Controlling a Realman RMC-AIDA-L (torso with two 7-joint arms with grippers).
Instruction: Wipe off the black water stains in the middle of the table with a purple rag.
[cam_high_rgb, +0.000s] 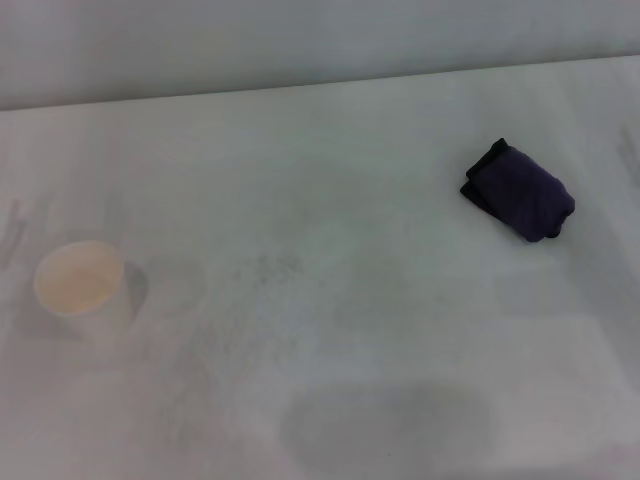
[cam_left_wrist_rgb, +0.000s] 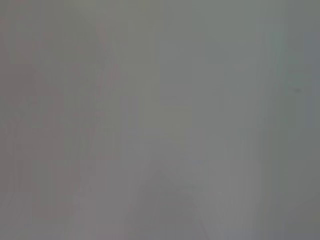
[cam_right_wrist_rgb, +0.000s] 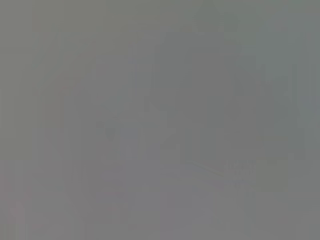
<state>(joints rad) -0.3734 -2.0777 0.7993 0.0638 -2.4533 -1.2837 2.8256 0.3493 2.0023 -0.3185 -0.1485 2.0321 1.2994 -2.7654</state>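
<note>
The purple rag (cam_high_rgb: 521, 190) lies folded on the white table (cam_high_rgb: 330, 150) at the right, dark purple with black edging. No black blot shows on the table in the head view; only a faint grey speckled smudge (cam_high_rgb: 268, 268) lies near the middle. Neither gripper shows in the head view. Both wrist views show only plain grey with nothing to make out.
A small white paper cup (cam_high_rgb: 80, 285) stands upright at the left of the table. The table's far edge (cam_high_rgb: 320, 85) runs along the back. A soft grey shadow (cam_high_rgb: 390, 425) lies on the table near the front.
</note>
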